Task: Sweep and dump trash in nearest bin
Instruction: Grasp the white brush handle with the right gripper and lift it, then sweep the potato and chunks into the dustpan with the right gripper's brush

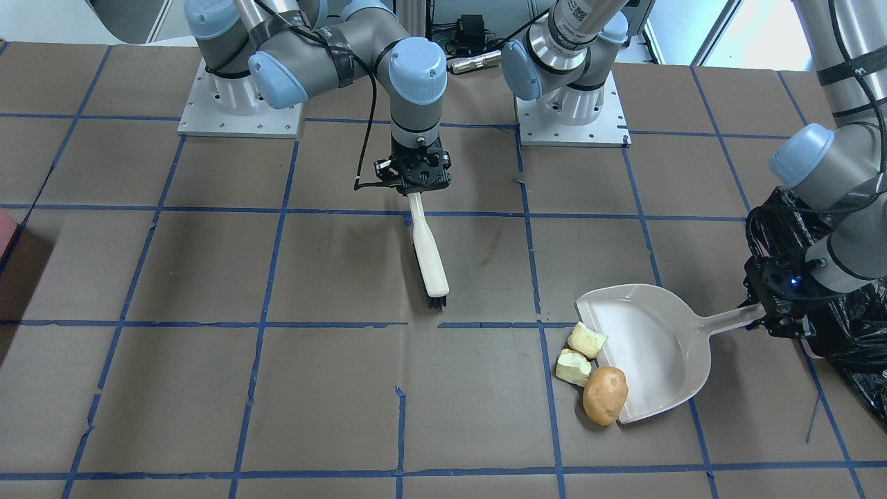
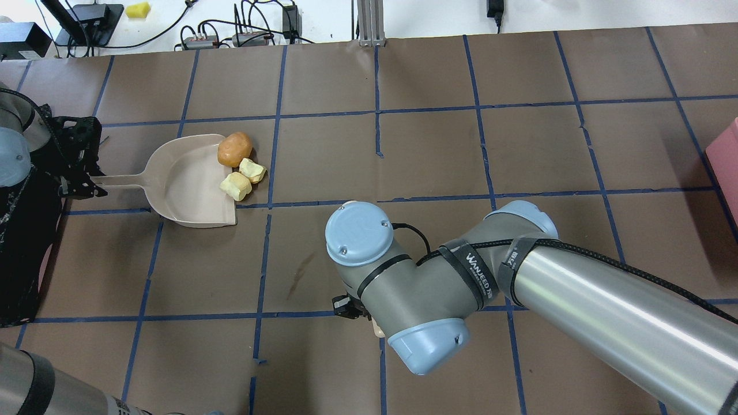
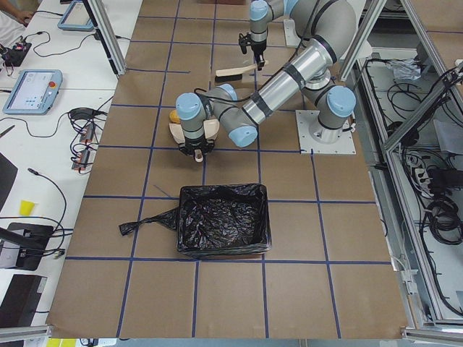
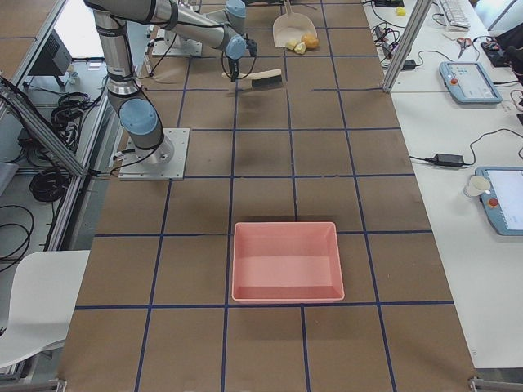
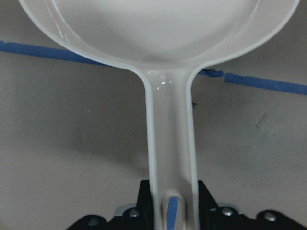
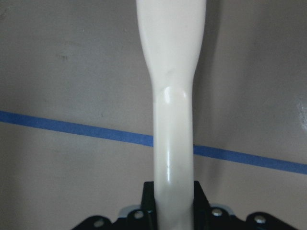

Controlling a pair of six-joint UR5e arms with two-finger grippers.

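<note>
1. Front-facing view: nearest the lens, the orange-brown lump (image 1: pixel 605 395) sits at the corner of the dustpan's (image 1: pixel 658 346) open lip. The first pale chunk (image 1: pixel 587 339) and second pale chunk (image 1: pixel 573 366) lie just beside it along that lip, and all three touch or overlap the edge. The left gripper (image 1: pixel 766 317) reaches in low from the view's right, its fingers closed on the end of the dustpan's handle. The right gripper (image 1: pixel 414 188) points down over the middle of the tabletop (image 1: pixel 208 388). Its fingers are clamped on the handle of a white brush (image 1: pixel 429 256), bristles toward the camera.
2. Overhead view: the right arm's elbow and wrist fill the foreground and hide its fingers and nearly all the brush. The dustpan lies flat at the left, its hollow showing only beige surface behind the lumps at its mouth.
3. Left side view: the black-lined bin (image 3: pixel 223 230) stands close to the camera, near the bent-down left wrist. Only crinkled plastic shows inside.
4. Right side view: a pink tray (image 4: pixel 286 261) lies near the camera, well apart from the dustpan. Only its own floor shows. The brush is held level and seems to be off the tabletop.
5. Left wrist view: the fingers press against both sides of the dustpan's handle.
6. Right wrist view: the fingers grip the brush handle likewise.
</note>
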